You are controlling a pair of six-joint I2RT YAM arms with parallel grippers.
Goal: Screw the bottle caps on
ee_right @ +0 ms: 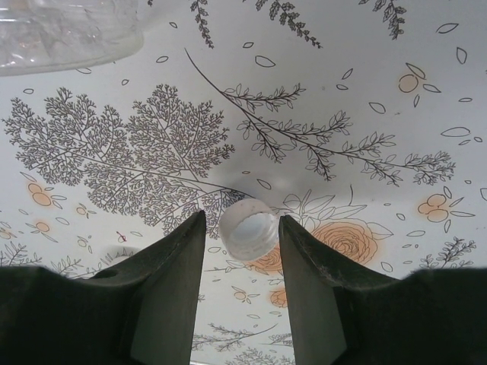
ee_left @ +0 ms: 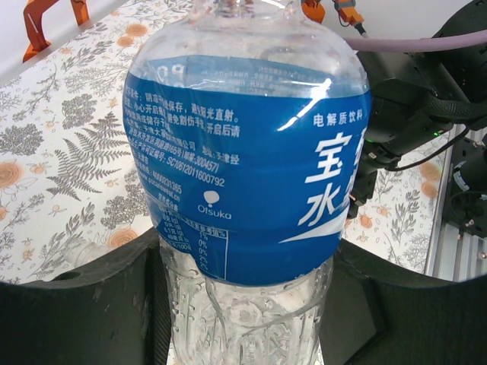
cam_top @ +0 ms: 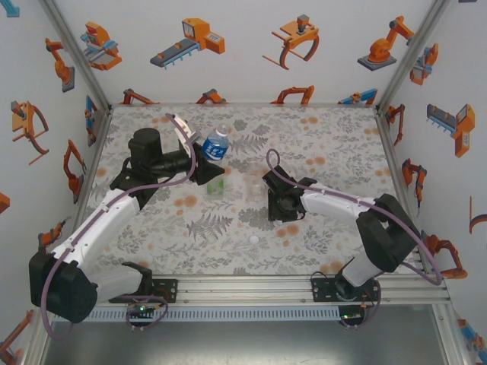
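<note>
The blue-label bottle (cam_top: 216, 145) is clamped between the fingers (ee_left: 76, 312) of the left gripper (cam_top: 199, 157), which are closed on the clear ribbed body below the label. In the left wrist view the blue-label bottle (ee_left: 247, 167) is seen with its label above the left gripper (ee_left: 247, 319) and its neck cut off by the upper frame edge, so it cannot be told whether a cap is fitted. In the top view this bottle is held tilted over the far left part of the tabletop (cam_top: 342, 152), not far from the far edge. The green-tinted bottle (cam_top: 216, 185) is stood upright just beside it on the near side. The plain clear bottle (cam_top: 251, 187) is stood between the green-tinted bottle and the right gripper (cam_top: 275, 199), near the middle of the tabletop. In the right wrist view a white cap (ee_right: 249, 228) is seen between the parted fingers (ee_right: 163, 296) of the right gripper (ee_right: 242, 226), with its hollow side turned to the camera. A gap is visible between the cap and the finger on the left of that view; the other finger is at the cap's edge, and contact cannot be confirmed. Part of the plain clear bottle (ee_right: 68, 30) is seen at the upper left of the same view. A second white cap (cam_top: 253, 239) is lying loose on the tabletop near the middle of the near edge, well apart from both grippers.
</note>
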